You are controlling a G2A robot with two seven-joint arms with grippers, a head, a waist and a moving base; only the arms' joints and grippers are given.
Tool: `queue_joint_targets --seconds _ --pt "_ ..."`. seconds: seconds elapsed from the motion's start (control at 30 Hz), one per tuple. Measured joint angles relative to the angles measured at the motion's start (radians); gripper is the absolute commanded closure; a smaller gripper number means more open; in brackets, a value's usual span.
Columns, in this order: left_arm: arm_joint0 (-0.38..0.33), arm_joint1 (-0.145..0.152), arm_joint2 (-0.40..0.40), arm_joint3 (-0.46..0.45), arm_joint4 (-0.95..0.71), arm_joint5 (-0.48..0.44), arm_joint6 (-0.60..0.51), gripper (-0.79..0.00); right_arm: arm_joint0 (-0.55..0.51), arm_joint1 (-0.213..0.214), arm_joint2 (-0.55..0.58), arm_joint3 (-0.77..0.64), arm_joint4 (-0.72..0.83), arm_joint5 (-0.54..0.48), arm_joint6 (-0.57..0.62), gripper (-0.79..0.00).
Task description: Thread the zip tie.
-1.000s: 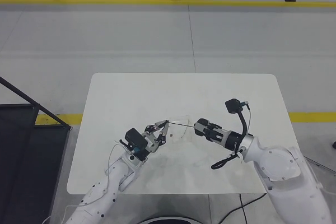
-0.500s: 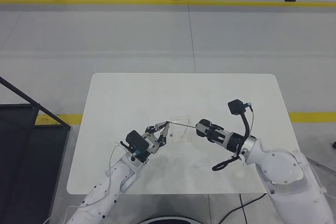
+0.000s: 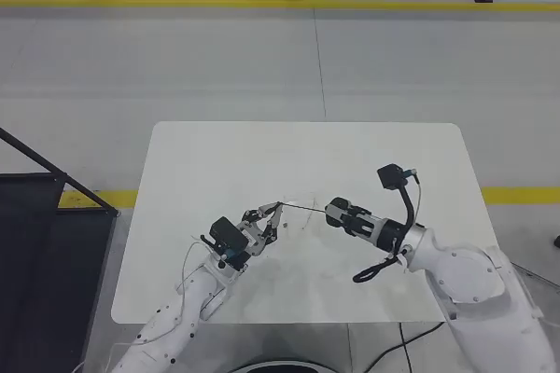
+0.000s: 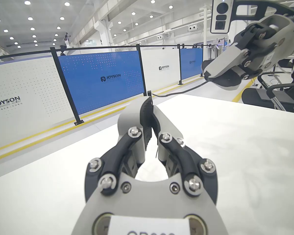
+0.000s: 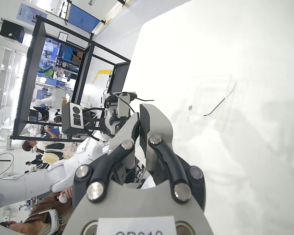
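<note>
Fingers [image 4: 161, 121] of the left gripper [image 4: 148, 100] were pinched shut on one end of the black zip tie [image 4: 178, 91]. The right gripper [image 4: 205, 76] was clamped on the other end, so the tie hung stretched between them over the middle of the table [image 3: 215, 158]. Close by, a clear box [image 5: 210, 76] sat on the table with a thin black strip [image 5: 219, 106] showing in it.
</note>
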Motion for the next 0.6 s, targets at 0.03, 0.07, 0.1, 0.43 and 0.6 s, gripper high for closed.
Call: queue_joint_targets --seconds 0.03,0.07,0.1,0.43,0.6 --pt "0.0 0.0 0.0 0.0 0.0 0.0 0.0 0.0 0.002 0.0 -0.001 0.001 0.0 0.001 0.001 0.0" --pt "0.0 0.0 0.0 0.0 0.0 0.0 0.0 0.0 0.003 0.0 -0.002 0.002 0.0 0.002 0.002 0.0" --pt "0.0 0.0 0.0 0.0 0.0 0.0 0.0 0.0 0.004 0.0 -0.003 0.003 0.0 0.002 0.003 0.0" --pt "0.0 0.0 0.0 0.0 0.0 0.0 0.0 0.0 0.008 -0.001 -0.007 0.002 0.002 0.005 0.002 0.0" --pt "0.0 0.0 0.0 0.0 0.0 0.0 0.0 0.0 0.007 -0.001 -0.007 0.001 0.005 0.009 -0.001 0.0"
